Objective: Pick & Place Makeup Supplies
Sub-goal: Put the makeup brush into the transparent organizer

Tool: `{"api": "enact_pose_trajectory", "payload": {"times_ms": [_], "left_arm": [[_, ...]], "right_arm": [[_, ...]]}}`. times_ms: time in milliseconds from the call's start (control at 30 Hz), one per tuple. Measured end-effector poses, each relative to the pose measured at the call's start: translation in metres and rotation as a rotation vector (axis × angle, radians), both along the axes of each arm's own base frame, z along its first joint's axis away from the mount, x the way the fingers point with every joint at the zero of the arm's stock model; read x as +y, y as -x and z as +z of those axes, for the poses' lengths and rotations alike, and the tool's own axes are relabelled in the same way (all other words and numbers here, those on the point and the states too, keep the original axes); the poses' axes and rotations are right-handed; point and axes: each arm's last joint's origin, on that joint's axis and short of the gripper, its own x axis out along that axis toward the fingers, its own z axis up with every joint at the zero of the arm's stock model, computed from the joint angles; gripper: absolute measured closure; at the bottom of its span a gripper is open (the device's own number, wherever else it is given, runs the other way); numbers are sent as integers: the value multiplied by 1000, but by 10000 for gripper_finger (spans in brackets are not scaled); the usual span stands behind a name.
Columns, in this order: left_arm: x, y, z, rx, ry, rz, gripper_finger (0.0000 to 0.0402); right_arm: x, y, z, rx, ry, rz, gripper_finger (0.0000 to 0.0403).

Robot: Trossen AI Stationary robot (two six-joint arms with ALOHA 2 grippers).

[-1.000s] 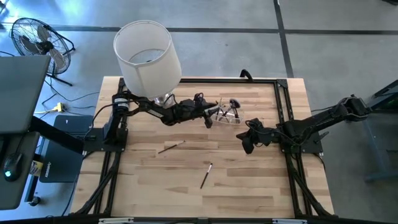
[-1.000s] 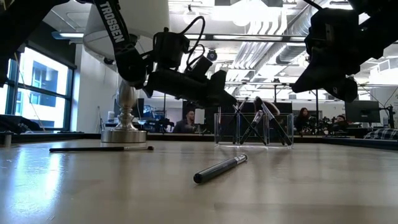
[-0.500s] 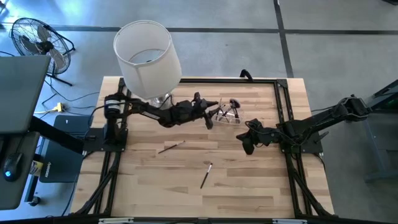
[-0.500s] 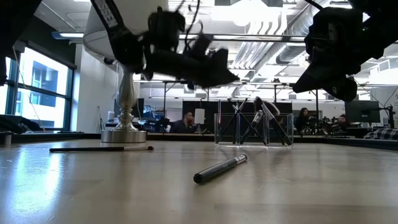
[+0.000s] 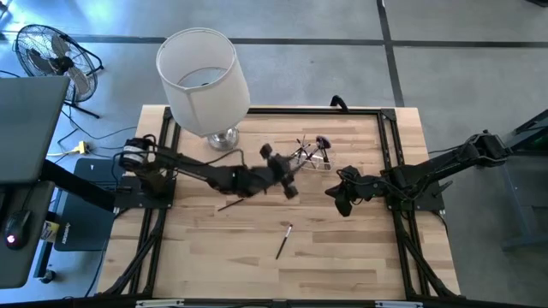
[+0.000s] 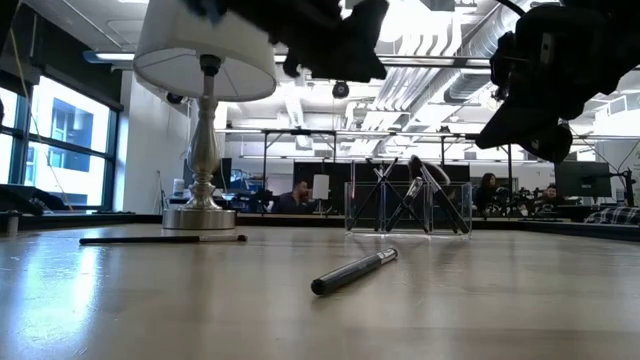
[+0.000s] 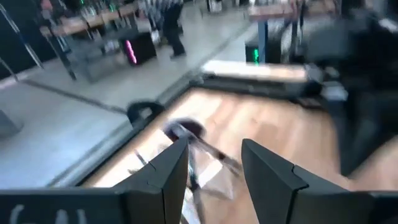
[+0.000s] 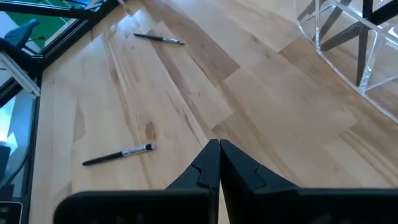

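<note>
A clear holder (image 5: pixel 313 155) (image 6: pixel 408 207) stands near the table's far edge with several makeup brushes leaning in it, one with a fluffy head (image 7: pixel 185 129). A thin brush (image 5: pixel 234 204) (image 6: pixel 160 239) (image 8: pixel 158 38) lies flat left of the table's middle. A dark brush (image 5: pixel 283 241) (image 6: pixel 355 270) (image 8: pixel 118 155) lies nearer the front edge. My left gripper (image 5: pixel 288 187) (image 7: pixel 214 171) hovers open and empty above the table, on the near side of the holder. My right gripper (image 5: pixel 341 203) (image 8: pixel 218 158) hangs shut and empty, right of the middle.
A table lamp with a white shade (image 5: pixel 204 73) stands on its metal base (image 6: pixel 200 215) at the far left corner. Black frame rails (image 5: pixel 390 145) run along the table's sides. Bare wood lies between the two loose supplies and the right gripper.
My left gripper has drawn back from the holder toward the near edge and has risen, its arm swinging out from the left base. The holder and both loose supplies lie where they were.
</note>
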Motion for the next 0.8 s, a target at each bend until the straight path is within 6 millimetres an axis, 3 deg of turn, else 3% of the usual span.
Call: {"api": "enact_pose_trajectory", "payload": {"times_ms": [200,400,633,800], "left_arm": [[-43,1,36,46,211,20,254],[-62,14,45,113,546,52,254],[-84,25,34,210,873,33,254],[-97,16,1,355,976,28,254]], "right_arm": [[0,0,0,-1,-2,0,397],[1,0,0,-2,-19,32,401],[2,-1,1,-3,-42,42,402],[5,-3,-1,-5,-50,64,402]]}}
